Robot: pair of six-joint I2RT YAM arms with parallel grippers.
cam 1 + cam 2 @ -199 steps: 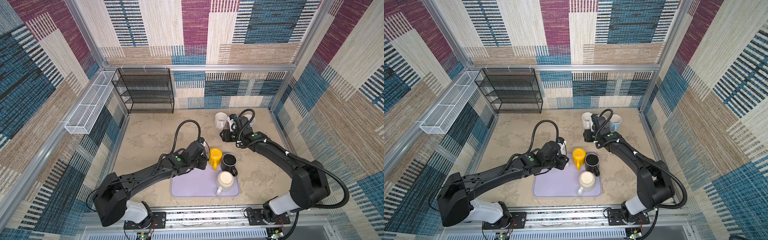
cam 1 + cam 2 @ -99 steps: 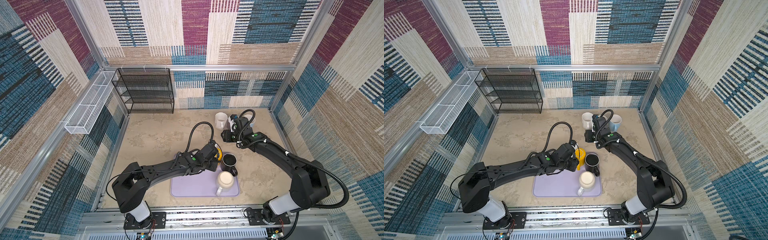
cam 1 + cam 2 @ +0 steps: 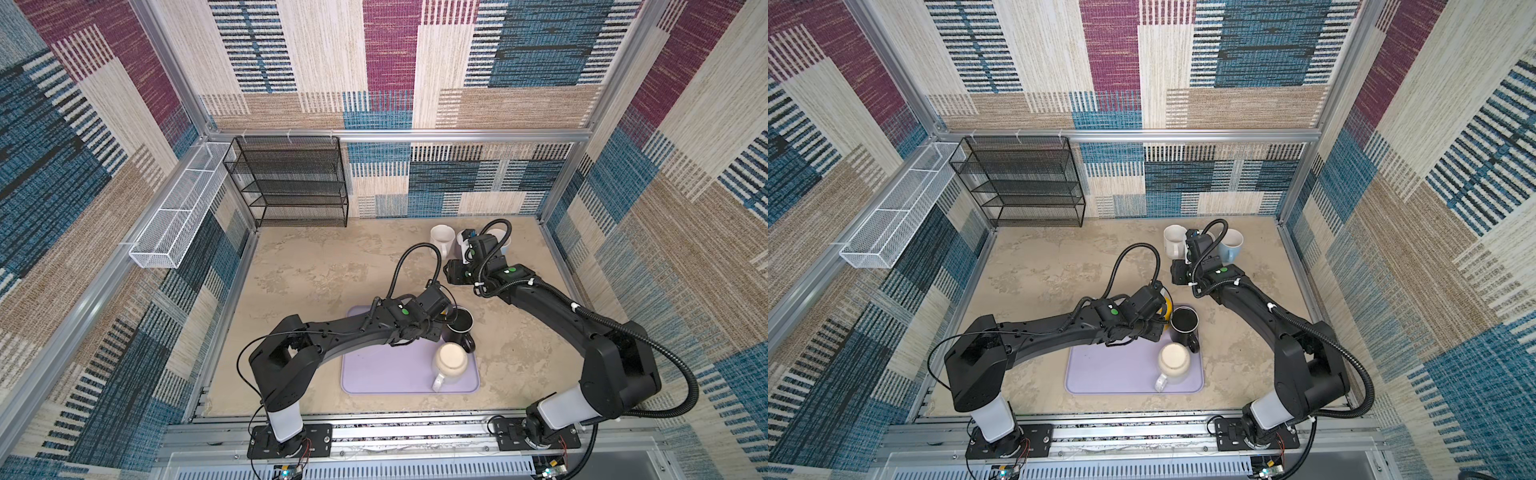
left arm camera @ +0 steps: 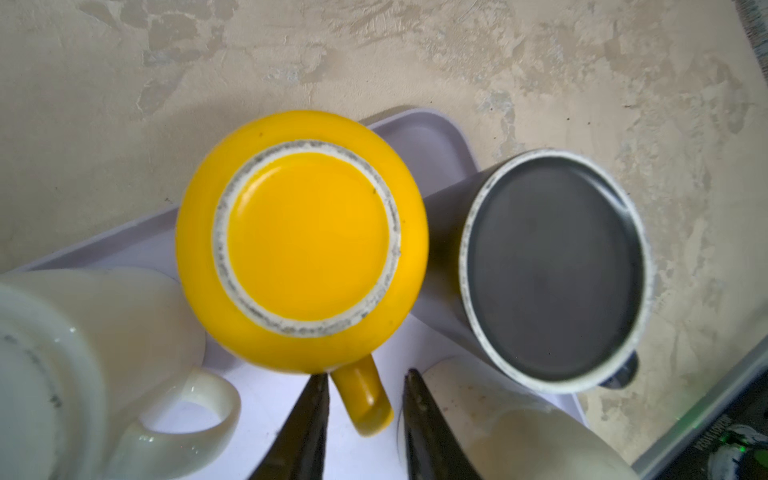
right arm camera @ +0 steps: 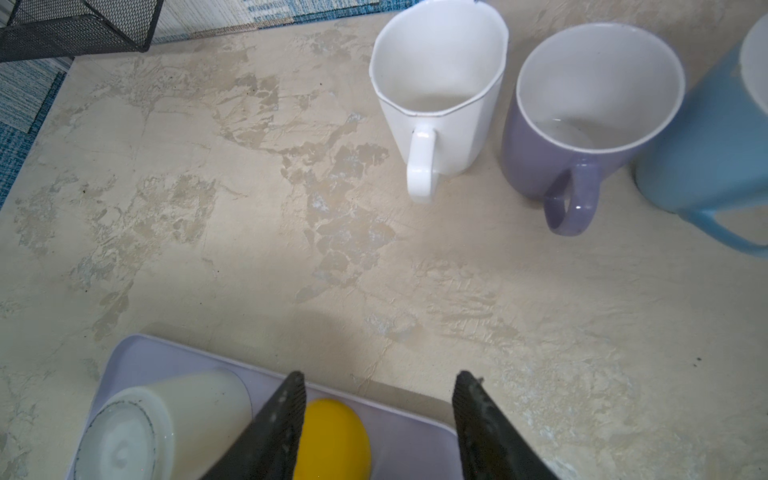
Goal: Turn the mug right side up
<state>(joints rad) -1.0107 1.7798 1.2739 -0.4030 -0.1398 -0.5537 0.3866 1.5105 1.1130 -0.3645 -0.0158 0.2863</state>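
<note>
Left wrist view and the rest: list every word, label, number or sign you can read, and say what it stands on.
No text reads clearly in any view.
Unreadable, blurred: dark marks on the base of the pale mug beside the yellow mug.
Unreadable, blurred: pale lettering on the dark part beyond the table edge.
None: the bases of the yellow mug and the black mug are bare.

Bright even light, soft shadows on table (image 3: 316, 266), top views sharp, edges bowed, wrist views blurry close-up.
</note>
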